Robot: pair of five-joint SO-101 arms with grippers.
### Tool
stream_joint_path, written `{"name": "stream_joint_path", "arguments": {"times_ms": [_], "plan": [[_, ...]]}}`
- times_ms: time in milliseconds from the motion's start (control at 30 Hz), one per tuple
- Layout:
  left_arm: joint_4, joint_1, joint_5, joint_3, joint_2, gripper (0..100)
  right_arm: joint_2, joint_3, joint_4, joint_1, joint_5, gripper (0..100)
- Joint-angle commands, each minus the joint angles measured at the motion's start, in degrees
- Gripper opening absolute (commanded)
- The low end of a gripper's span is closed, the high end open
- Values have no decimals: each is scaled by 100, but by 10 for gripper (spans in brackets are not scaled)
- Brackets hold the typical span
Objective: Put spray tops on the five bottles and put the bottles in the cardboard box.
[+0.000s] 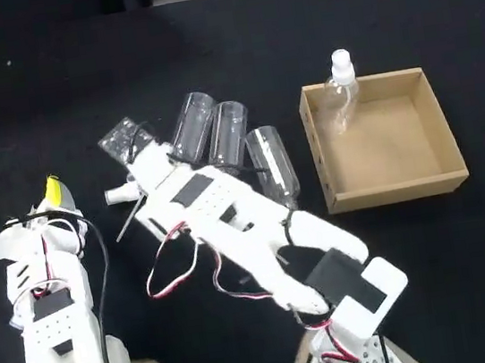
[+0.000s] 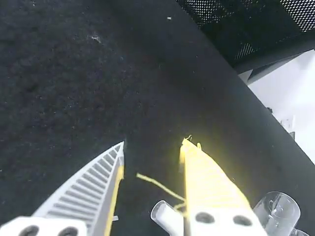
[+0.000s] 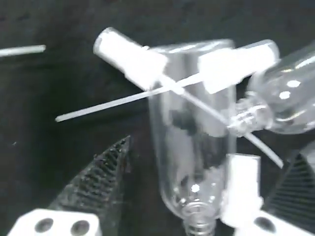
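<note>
The left hand (image 2: 155,145) is partly open and empty above the black cloth-covered table (image 2: 74,73). The right hand (image 3: 212,147) is wide open, fingers either side of a clear plastic bottle (image 3: 192,123) lying among loose white spray tops (image 3: 130,51) (dip tubes crossing it). One capped bottle (image 1: 341,95) stands in a corner of the brown cardboard box (image 1: 393,189); three more clear bottles (image 1: 229,134) lie side by side on the table near the box.
</note>
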Motion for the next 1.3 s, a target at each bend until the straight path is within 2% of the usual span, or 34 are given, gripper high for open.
{"name": "stream_joint_path", "arguments": {"times_ms": [0,133,333,433,567,667,800,933,1033,1167,1267], "plan": [[-141,-13,53,-382,44,173,-22,-330,105,-62,369,264],[-141,-4,53,-374,44,173,-22,-66,176,26,923,122],[-123,338,44,-330,44,173,-629,180,571,501,914,99],[-114,356,44,-330,53,173,-1411,189,1275,651,914,99],[-123,356,44,-330,53,173,-2510,163,2778,730,949,99],[-123,374,44,-330,53,173,-3407,163,3604,1169,1073,99],[-114,374,44,-330,53,173,-4312,189,4536,2154,2136,99],[-114,382,44,-321,53,173,-4716,198,5521,3332,3912,99],[-105,382,44,-321,53,173,-4796,180,5960,4668,5116,99],[-105,382,44,-321,53,173,-4760,171,5908,6796,6690,99],[-105,391,44,-321,53,173,-4752,242,5486,8264,7253,99]]}}
